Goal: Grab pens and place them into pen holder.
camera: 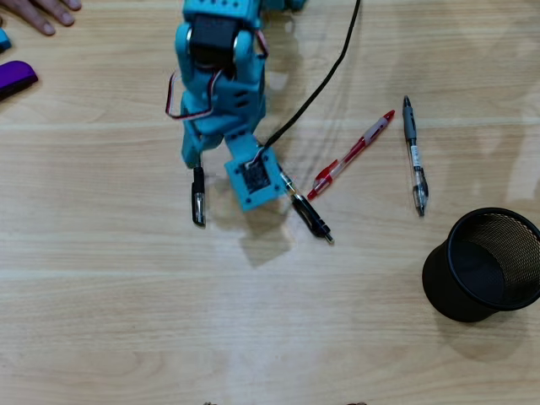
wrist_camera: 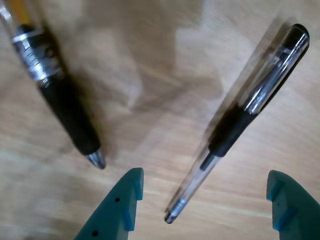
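- Fingers of the teal gripper [wrist_camera: 202, 200] stand wide apart at the bottom edge of the wrist view, holding nothing; the tip of the clear pen [wrist_camera: 240, 122] lies on the wood between them.
- In that view the clear pen runs from upper right, where its black cap sits, down to lower centre.
- Black pen [wrist_camera: 55, 95], with its metal band, slants from the upper left corner to a silver tip just left of the left finger [wrist_camera: 120, 207].
- In the overhead view the arm [camera: 221, 76] reaches down from the top centre, partly covering both pens: clear pen [camera: 198, 198] left of the wrist, black pen [camera: 310, 215] right of it.
- Red-and-clear pen [camera: 353, 153] lies diagonally right of centre, with the grey-and-clear pen [camera: 413, 156] near it, almost vertical.
- Pen holder [camera: 485, 263] stands at the lower right, well apart from the pens; no pen shows inside.
- Purple object [camera: 15, 78] and a hand [camera: 42, 12] sit at the upper left.
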`<state>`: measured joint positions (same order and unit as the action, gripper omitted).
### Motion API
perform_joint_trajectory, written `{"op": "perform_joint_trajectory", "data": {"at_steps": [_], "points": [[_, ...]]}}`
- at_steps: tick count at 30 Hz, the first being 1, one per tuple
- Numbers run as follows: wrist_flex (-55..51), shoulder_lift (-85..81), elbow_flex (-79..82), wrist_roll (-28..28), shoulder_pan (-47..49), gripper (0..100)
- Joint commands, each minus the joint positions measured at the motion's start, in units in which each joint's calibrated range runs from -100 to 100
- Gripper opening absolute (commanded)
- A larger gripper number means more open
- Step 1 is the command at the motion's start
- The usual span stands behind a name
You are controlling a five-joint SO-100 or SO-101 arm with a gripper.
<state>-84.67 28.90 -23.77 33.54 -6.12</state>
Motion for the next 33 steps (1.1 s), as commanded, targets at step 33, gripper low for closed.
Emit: {"op": "perform_joint_trajectory", "data": {"at_steps": [33], "points": [[-5.19,-7.01,-57.4,19.52,11.77,2]]}}
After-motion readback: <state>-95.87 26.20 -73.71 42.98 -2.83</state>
